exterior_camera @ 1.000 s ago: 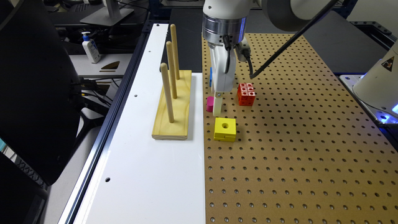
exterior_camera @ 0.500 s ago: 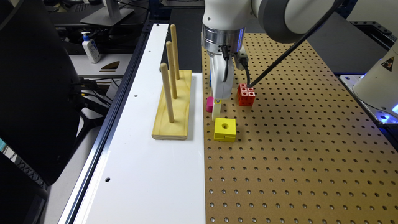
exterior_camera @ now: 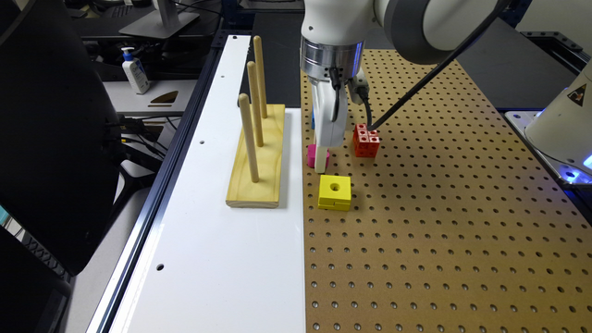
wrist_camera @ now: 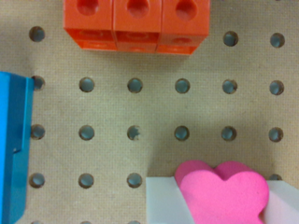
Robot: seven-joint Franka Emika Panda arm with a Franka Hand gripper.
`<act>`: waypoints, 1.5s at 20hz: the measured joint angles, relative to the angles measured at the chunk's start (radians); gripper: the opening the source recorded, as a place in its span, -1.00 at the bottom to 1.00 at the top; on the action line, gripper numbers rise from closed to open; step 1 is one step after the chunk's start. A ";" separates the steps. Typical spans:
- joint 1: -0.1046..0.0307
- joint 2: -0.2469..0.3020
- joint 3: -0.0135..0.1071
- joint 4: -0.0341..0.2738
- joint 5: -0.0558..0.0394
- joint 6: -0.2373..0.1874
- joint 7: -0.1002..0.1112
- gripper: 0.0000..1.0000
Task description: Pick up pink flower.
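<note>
From the exterior view's left I see the wooden peg stand (exterior_camera: 256,157) on the white strip, then the pink flower (exterior_camera: 311,155) on the pegboard desk (exterior_camera: 439,222), the yellow block (exterior_camera: 334,192) near it. My pincer (exterior_camera: 321,164) is down at the flower; in the wrist view its pale fingers (wrist_camera: 161,200) flank the pink flower (wrist_camera: 224,196) on both sides, touching it. The orange-red cube (exterior_camera: 366,140) sits to the right.
</note>
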 joint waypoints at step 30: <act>0.000 -0.243 -0.001 -0.012 0.0000 -0.213 0.000 -1.00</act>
